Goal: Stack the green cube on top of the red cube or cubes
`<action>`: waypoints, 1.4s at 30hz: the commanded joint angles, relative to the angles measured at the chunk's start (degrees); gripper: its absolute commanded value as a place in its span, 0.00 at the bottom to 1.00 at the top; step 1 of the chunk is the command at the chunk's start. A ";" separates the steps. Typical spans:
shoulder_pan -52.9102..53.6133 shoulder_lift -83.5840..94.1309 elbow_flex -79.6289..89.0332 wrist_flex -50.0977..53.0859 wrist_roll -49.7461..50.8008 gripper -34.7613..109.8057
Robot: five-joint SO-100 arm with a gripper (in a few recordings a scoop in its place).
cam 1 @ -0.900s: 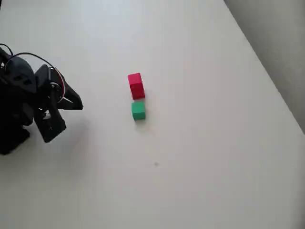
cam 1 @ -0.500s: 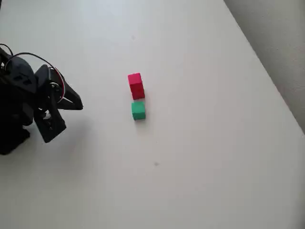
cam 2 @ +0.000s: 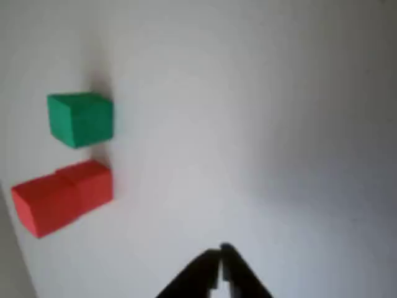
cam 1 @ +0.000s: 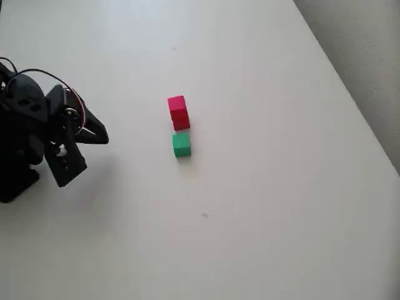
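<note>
Jaws (cam 2: pixel 220 261) were clenched on nothing, well apart from the red cubes (cam 1: pixel 179 112). Green cube (cam 1: pixel 181 145) sat on the bench (cam 1: pixel 281 187) just beside the red cubes, small gap between. Likely light, rigid, matte: pinch two opposite flat side faces.

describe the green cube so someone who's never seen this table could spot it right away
On the white table in the overhead view, three small blocks sit near the middle, to the right of the black gripper. The green cube is the lowest one, just below the stack of two red blocks, and shorter than that stack.
</note>
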 commanded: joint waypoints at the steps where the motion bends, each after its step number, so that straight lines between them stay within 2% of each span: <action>1: -0.18 0.62 -0.09 -0.44 -0.53 0.23; 42: -1.14 0.62 -0.09 -0.44 -1.41 0.23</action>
